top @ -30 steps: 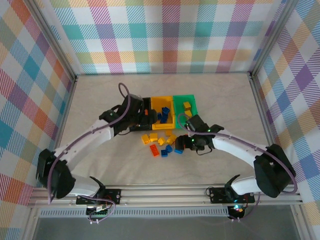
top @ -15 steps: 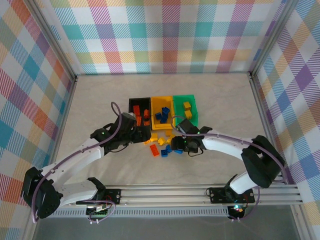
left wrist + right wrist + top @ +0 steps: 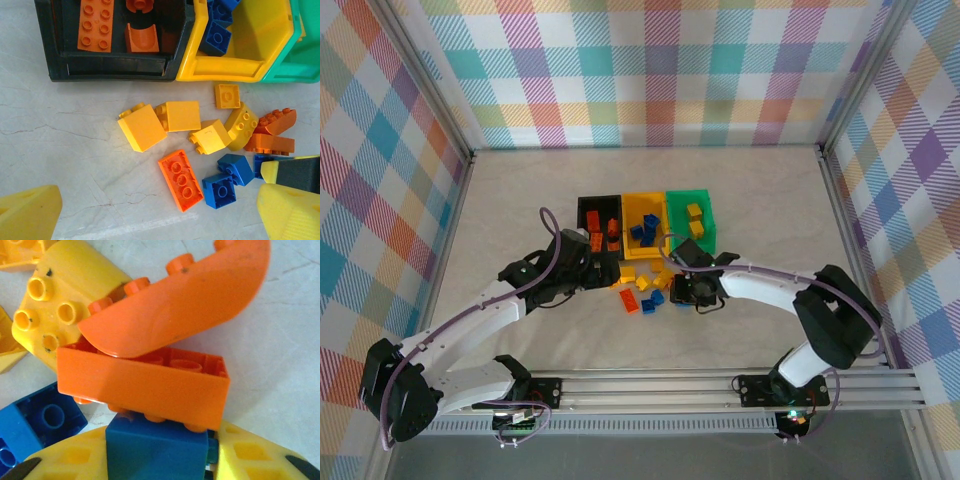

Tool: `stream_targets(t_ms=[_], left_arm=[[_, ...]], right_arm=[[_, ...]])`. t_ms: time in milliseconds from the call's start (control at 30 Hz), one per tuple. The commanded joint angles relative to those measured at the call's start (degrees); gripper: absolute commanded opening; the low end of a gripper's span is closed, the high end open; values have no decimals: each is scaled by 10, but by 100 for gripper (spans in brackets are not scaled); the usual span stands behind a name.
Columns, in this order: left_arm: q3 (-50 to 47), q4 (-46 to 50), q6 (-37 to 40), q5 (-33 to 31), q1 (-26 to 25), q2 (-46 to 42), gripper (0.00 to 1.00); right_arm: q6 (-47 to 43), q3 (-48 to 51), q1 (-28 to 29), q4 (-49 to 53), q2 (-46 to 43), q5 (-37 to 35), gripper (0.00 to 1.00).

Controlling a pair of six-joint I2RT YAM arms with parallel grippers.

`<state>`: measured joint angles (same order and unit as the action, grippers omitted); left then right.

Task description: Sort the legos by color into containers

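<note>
Three containers stand in a row: black [image 3: 583, 207], yellow [image 3: 630, 205] and green [image 3: 708, 215]. Loose legos [image 3: 642, 287] in orange, yellow and blue lie in front of them. My right gripper [image 3: 678, 293] is down at the pile's right edge, shut on a blue lego [image 3: 157, 447] held between its yellow fingers [image 3: 65, 460]. An orange brick [image 3: 145, 382] and a curved orange piece [image 3: 185, 300] lie just beyond it. My left gripper [image 3: 160, 215] hangs open above the pile's left side, over an upturned orange brick [image 3: 182, 180].
The black bin [image 3: 55, 50] holds orange pieces, the yellow bin [image 3: 225, 67] blue ones, and the green bin [image 3: 300, 70] yellow ones. The right gripper's finger [image 3: 295, 172] shows close beside my left finger [image 3: 290, 215]. Bare table lies left of the pile.
My left arm has drawn back from the black bin and come down to the pile's left side. The right gripper came down into the pile and its jaws closed on a blue lego.
</note>
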<state>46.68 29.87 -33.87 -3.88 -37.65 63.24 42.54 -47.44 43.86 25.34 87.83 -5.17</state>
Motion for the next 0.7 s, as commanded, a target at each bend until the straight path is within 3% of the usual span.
stream_targets(t_ms=[0,133,500,667], left_arm=[[-8,10,2,4,-1,-12,100],[-16,14,2,10,-1,-14,100],[-33,2,2,35,-13,5,100],[-38,-1,3,43,-26,23,100]], right_arm=[[-44,2,-3,28,-62,10,35],[-104,-62,-6,57,-91,34,35],[-159,-383,-56,77,187,23,38],[-149,-462,-68,101,253,-5,42]])
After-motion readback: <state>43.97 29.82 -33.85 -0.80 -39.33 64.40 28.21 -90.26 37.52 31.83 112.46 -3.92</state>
